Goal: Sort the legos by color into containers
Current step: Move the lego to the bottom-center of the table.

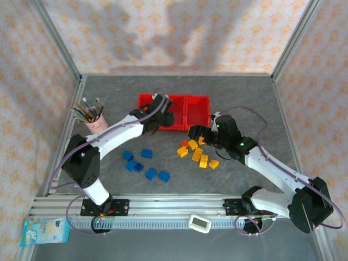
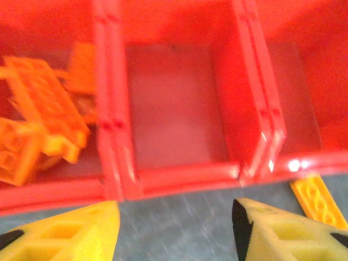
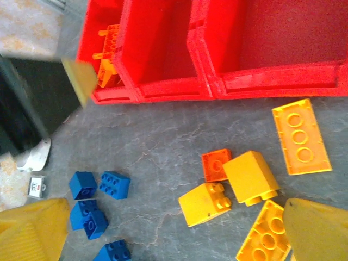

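Three joined red bins [image 1: 198, 98] stand at the table's middle back. Orange bricks [image 2: 38, 125] lie in the leftmost bin; the middle bin [image 2: 179, 176] shows a bare floor. My left gripper [image 1: 165, 116] hovers at the bins' near rim, open and holding nothing [image 2: 174, 236]. Yellow bricks [image 1: 198, 155] and one small orange brick [image 3: 216, 165] lie in front of the bins on the right. Blue bricks [image 1: 144, 163] are scattered to the left of them. My right gripper [image 1: 197, 133] hangs open above the yellow cluster, nothing between its fingers [image 3: 174, 239].
A pink cup of pencils [image 1: 93, 120] stands at the left, beside the left arm. A flat yellow plate [image 3: 300, 136] lies just before the right bin. Bare grey table separates the blue bricks [image 3: 98, 201] from the yellow ones [image 3: 206, 204].
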Motion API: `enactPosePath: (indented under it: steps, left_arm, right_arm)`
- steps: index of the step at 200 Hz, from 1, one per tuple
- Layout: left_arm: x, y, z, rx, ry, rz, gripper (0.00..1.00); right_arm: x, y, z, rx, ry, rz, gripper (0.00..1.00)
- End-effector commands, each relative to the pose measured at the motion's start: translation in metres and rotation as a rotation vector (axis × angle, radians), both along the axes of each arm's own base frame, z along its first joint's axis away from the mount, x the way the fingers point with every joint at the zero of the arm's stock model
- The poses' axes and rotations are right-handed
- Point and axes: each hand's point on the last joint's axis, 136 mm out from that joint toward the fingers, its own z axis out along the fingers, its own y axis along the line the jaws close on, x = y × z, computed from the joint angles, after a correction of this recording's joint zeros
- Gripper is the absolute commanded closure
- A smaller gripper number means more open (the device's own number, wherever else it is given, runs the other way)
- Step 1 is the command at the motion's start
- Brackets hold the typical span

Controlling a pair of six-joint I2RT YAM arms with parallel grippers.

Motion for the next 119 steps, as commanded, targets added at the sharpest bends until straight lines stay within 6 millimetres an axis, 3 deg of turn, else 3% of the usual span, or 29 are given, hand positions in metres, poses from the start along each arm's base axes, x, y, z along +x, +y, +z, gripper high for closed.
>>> enactPosePath:
  steps: [1, 22, 82, 119]
  left_arm:
    - [-0.029, -0.021, -0.023, 0.007, 0.060, -0.089, 0.39]
    - [-0.042, -0.035, -0.043, 0.052, 0.086, -0.154, 0.36]
    - [-0.042, -0.052, -0.089, 0.116, 0.162, -0.237, 0.28]
    - [-0.033, -0.056, -0.097, 0.146, 0.163, -0.243, 0.25]
  right_arm:
    - [-0.004, -0.024, -0.011, -0.017, 0.039, -0.067, 0.00]
    - [-0.006, -0.037, -0.018, 0.018, 0.058, -0.099, 0.00]
    - [-0.013, -0.050, -0.017, 0.052, 0.053, -0.130, 0.00]
    - [-0.014, -0.052, -0.017, 0.056, 0.051, -0.134, 0.00]
